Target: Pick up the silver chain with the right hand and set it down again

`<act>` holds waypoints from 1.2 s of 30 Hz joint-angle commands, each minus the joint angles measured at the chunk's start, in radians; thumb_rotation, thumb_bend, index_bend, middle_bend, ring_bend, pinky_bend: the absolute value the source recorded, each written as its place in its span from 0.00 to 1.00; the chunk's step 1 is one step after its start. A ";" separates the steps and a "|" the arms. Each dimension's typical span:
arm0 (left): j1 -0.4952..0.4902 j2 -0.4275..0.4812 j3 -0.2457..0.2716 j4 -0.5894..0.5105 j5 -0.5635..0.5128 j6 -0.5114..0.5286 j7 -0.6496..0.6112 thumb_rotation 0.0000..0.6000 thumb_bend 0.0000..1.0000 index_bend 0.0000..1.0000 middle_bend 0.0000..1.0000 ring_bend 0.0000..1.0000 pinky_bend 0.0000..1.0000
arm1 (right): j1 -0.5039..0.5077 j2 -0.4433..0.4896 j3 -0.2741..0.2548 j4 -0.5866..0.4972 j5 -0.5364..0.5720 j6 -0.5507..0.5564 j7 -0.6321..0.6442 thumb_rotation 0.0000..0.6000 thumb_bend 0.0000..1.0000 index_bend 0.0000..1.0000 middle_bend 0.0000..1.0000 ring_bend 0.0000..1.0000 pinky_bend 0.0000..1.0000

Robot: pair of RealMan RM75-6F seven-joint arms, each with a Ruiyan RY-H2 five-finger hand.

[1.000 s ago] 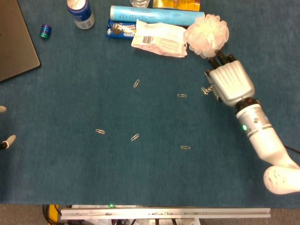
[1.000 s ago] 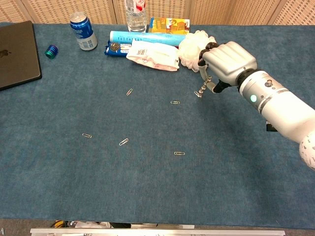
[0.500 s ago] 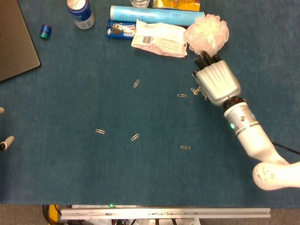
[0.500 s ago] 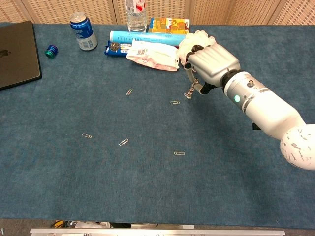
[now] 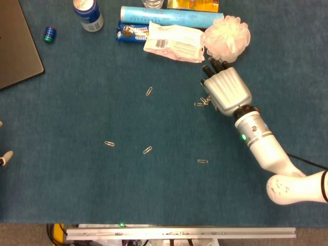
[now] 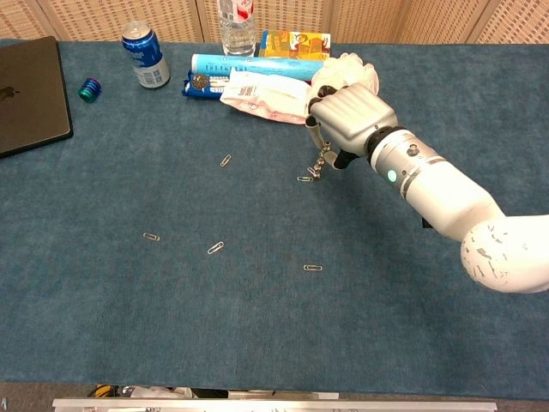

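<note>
1. Table (image 5: 77, 195): blue cloth, bare in the middle, prob. room for set-down.
2. Right hand (image 6: 347, 120): fingers curled, clamped on chain from the side.
3. Silver chain (image 6: 319, 163): dangles from hand, low end at a paperclip (image 6: 304, 178), so nearly down.
4. Left hand: barely seen at edge, can't tell.

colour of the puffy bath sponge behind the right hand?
The bath sponge is pale cream-white with a faint pink tint, clearest in the head view, just beyond the right hand.

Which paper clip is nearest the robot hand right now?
The paper clip directly under the dangling silver chain, beside the right robot hand. The other four lie well off to the left or nearer the front edge.
</note>
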 commanded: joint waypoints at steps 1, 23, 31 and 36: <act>0.002 -0.001 0.000 0.003 0.000 0.001 -0.004 1.00 0.11 0.33 0.21 0.22 0.48 | 0.004 -0.006 -0.001 0.008 0.004 0.000 0.002 1.00 0.34 0.60 0.26 0.10 0.25; 0.003 -0.004 -0.003 0.011 0.003 -0.003 -0.007 1.00 0.11 0.34 0.21 0.22 0.48 | -0.040 0.085 -0.054 -0.069 -0.008 0.062 0.017 1.00 0.34 0.60 0.26 0.10 0.25; -0.009 0.008 -0.008 -0.024 0.009 -0.001 0.031 1.00 0.11 0.34 0.21 0.22 0.48 | -0.115 0.183 -0.122 -0.159 -0.032 0.119 0.039 1.00 0.34 0.60 0.26 0.10 0.25; -0.017 0.018 -0.011 -0.054 0.013 -0.002 0.060 1.00 0.11 0.34 0.21 0.22 0.48 | -0.158 0.221 -0.161 -0.188 -0.060 0.145 0.059 1.00 0.34 0.60 0.26 0.10 0.25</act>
